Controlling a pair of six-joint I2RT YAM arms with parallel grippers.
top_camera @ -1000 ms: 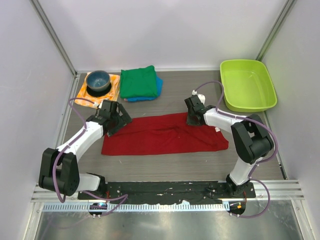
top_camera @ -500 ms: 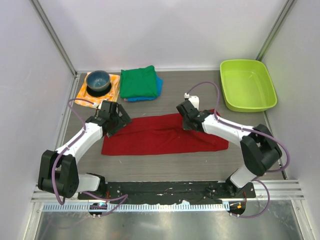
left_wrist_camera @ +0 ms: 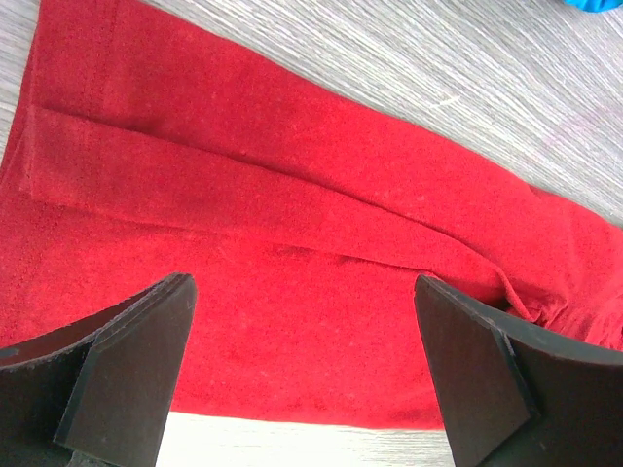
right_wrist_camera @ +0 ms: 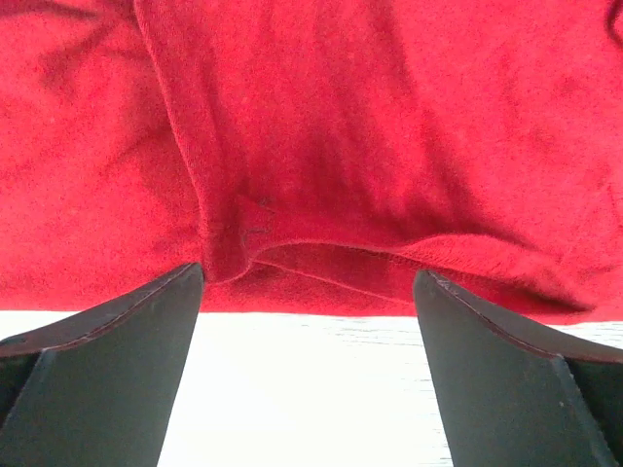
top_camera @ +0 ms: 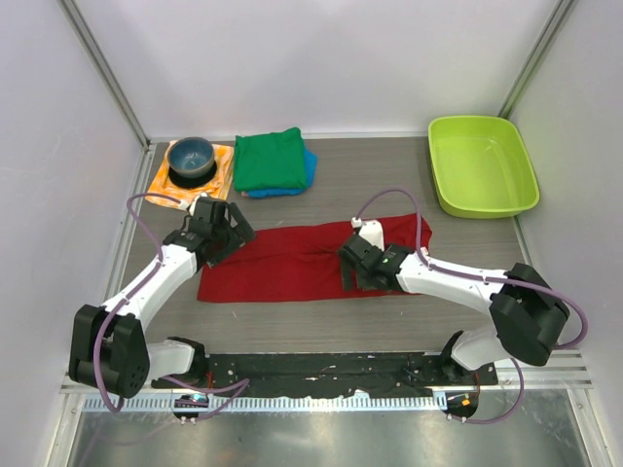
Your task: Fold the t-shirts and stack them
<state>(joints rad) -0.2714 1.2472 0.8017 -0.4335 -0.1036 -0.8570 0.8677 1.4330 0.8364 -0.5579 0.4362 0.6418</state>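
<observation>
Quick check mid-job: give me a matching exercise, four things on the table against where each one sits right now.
1 red shirt
2 green shirt
3 bowl
4 tub

A on the orange cloth
B far right corner, empty
C spread flat in the middle
D folded on the blue shirt

Pairs: 1-C, 2-D, 3-A, 4-B

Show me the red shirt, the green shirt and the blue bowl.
red shirt (top_camera: 282, 270), top view, cloth left of centre
green shirt (top_camera: 268, 161), top view, middle of its top
blue bowl (top_camera: 191, 156), top view, bare inside
</observation>
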